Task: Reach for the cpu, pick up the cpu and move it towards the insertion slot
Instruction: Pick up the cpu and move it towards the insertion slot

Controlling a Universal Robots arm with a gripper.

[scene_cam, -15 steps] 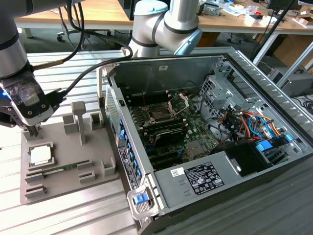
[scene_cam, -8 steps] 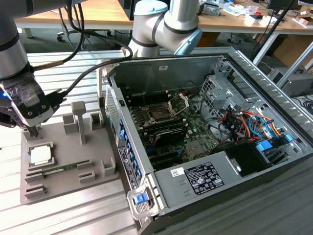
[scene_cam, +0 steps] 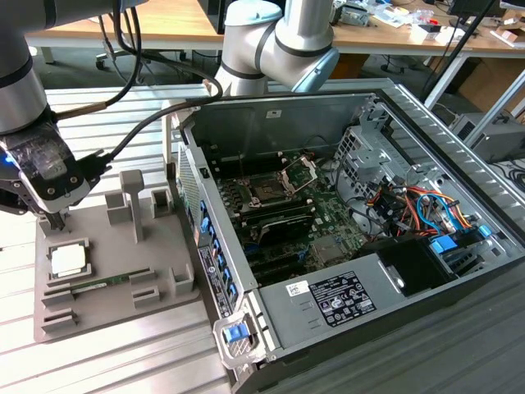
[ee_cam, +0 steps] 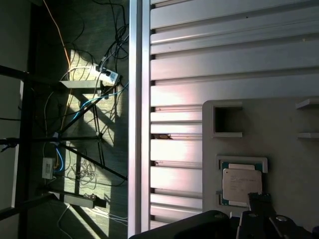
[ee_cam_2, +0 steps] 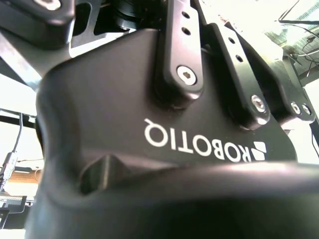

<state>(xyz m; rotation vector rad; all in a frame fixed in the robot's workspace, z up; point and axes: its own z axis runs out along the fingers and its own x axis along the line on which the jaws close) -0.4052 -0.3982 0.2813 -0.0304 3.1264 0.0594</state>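
Hovering over the cpu (scene_cam: pixel 68 260)
Exterior view: gripper (scene_cam: pixel 56 222) hangs close above the cpu in its grey holder (scene_cam: pixel 98 246); can't tell if it's spread or closed. Second wrist view: gripper body close up. First wrist view: cpu (ee_cam: pixel 241 185) looks thin, light, stiff, fragile, so I'd pinch opposite edges.

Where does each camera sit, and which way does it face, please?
Exterior view: off the arm, looking down on the cpu in its gray fixture and the open computer case; arm and gripper show.
First wrist view: on the wrist, looking down at the cpu and slatted table; the gripper's edge shows.
Second wrist view: on the wrist, facing the gripper's black housing.
Shared: exterior and first wrist views both show the cpu.
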